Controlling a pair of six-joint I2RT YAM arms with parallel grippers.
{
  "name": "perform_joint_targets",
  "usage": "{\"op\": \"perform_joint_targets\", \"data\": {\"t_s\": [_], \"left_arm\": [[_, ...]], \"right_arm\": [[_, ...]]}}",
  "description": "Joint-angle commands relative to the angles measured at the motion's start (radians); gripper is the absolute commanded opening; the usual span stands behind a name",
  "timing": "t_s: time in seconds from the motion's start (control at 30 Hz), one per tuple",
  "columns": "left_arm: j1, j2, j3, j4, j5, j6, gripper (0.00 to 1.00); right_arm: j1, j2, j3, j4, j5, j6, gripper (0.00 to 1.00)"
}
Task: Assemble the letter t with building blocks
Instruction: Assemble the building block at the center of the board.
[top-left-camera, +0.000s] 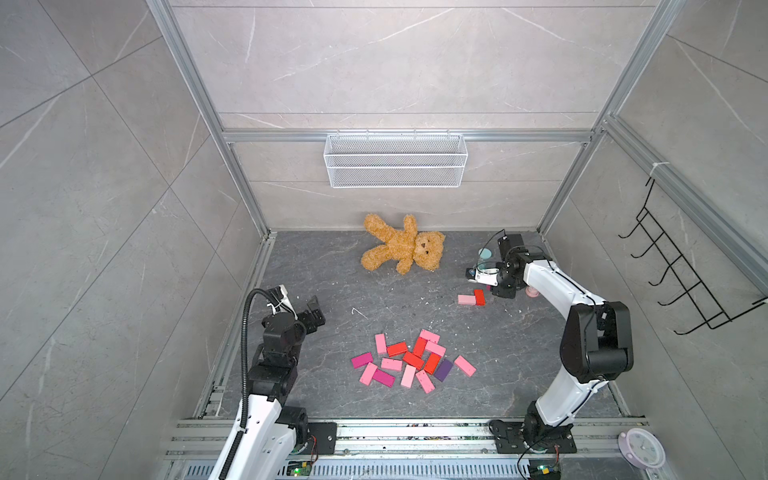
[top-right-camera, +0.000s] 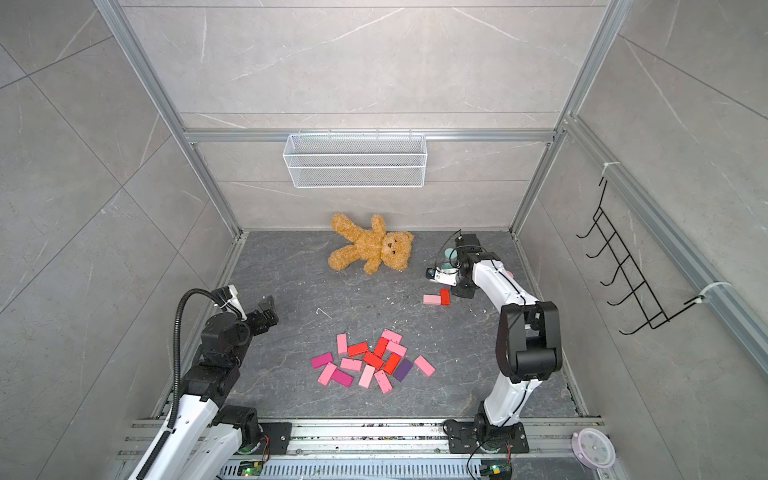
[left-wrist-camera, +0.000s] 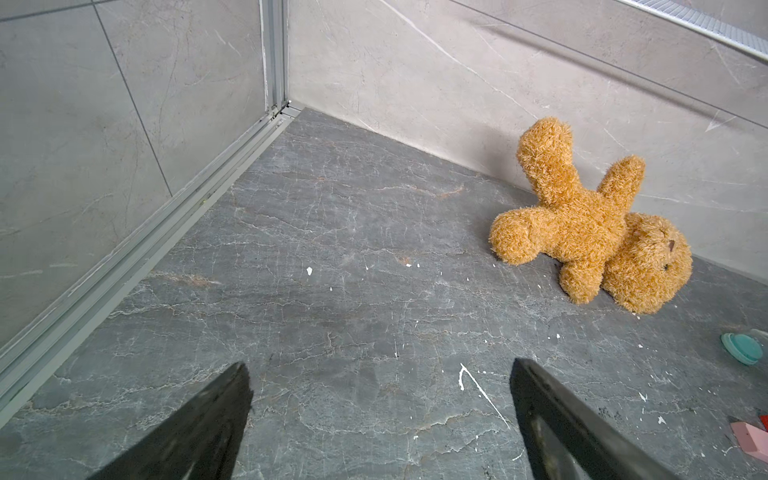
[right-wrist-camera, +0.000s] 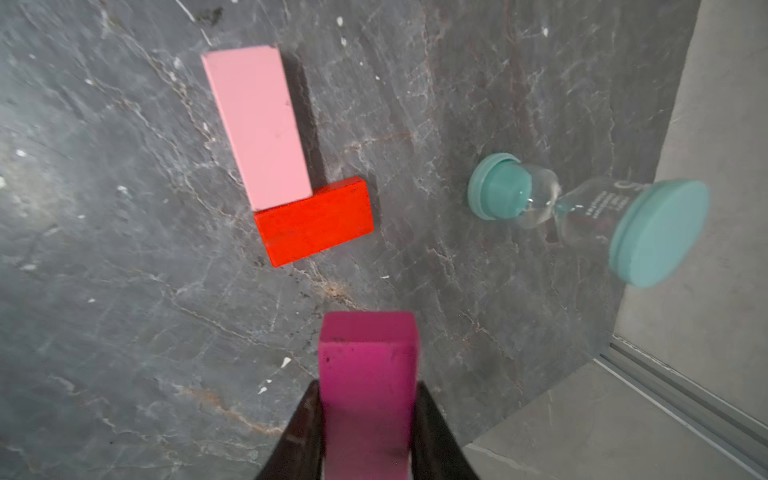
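Building blocks (top-left-camera: 411, 361) lie mostly in a loose heap well in front of the teddy bear (top-left-camera: 403, 249), their long axes pointing every way. Out past the bear's head two more sit together. A pink block (right-wrist-camera: 257, 124) touches its short end to the long side of a red block (right-wrist-camera: 316, 220) near one end, with their axes at a right angle. Your right gripper (right-wrist-camera: 368, 388), also on the bear's head side, is clamped on a magenta block (right-wrist-camera: 368, 361). Its long axis runs crosswise to the fingers, and one end sticks out from between them. Your left gripper (left-wrist-camera: 379, 365) stands wide and empty, well apart from the bear on its legs' side.
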Motion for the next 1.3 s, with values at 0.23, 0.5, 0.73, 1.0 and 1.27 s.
{"op": "perform_joint_targets", "data": {"t_s": [0.23,0.5,0.73,1.0,1.27], "left_arm": [[-0.011,-0.045,-0.041,0.120,-0.002,0.013,0.99],[-0.021,-0.051,-0.027,0.103,-0.002,0.018,0.99],[-0.025,-0.055,-0.028,0.103,-0.007,0.017,0.99],[-0.029,-0.054,-0.031,0.105,-0.006,0.016,0.99],[-0.036,-0.055,-0.032,0.106,-0.005,0.016,0.99]], "right_arm": [[-0.026,0.072,-0.010,0.007,0.008,-0.074,0.00],[-0.062,0.097,-0.105,0.116,-0.024,-0.090,0.01],[-0.070,0.143,-0.114,0.142,-0.038,-0.109,0.02],[-0.070,0.161,-0.103,0.127,-0.066,-0.160,0.06],[-0.068,0.164,-0.174,0.188,-0.056,-0.185,0.18]]}}
